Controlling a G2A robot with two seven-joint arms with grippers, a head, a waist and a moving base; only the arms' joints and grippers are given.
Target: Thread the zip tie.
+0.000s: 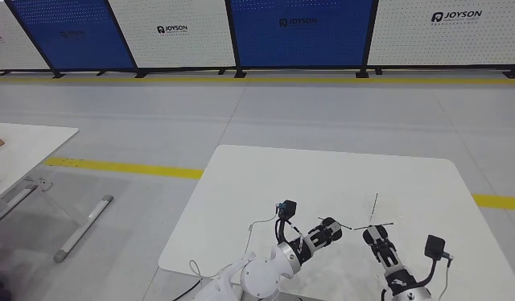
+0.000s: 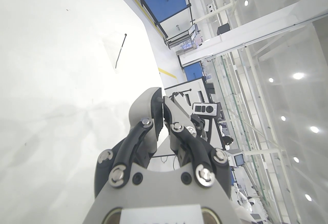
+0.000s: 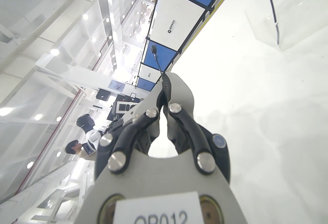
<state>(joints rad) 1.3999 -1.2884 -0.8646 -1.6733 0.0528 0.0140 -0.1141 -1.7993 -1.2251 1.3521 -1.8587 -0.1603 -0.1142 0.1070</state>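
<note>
Clear plastic container lies flat on the white counter, at 12 o'clock from the right gripper. Tray or bag, cannot tell. In it lies one loose black zip tie, straight, with its head end toward 12 o'clock.

Both grippers are near the counter's 6 o'clock edge, the left gripper close by at 9 o'clock of the right.

Right fingers are clenched on a thin black plastic zip tie, its square head sticking out past the fingertips. Left fingers are clenched on a black strap end, a length of it visible on both sides of the fingertips.

From above, thin black lines cross both tips and meet between the grippers. Whether they are one tie or two, joined or not, is too fine to make out.
</note>
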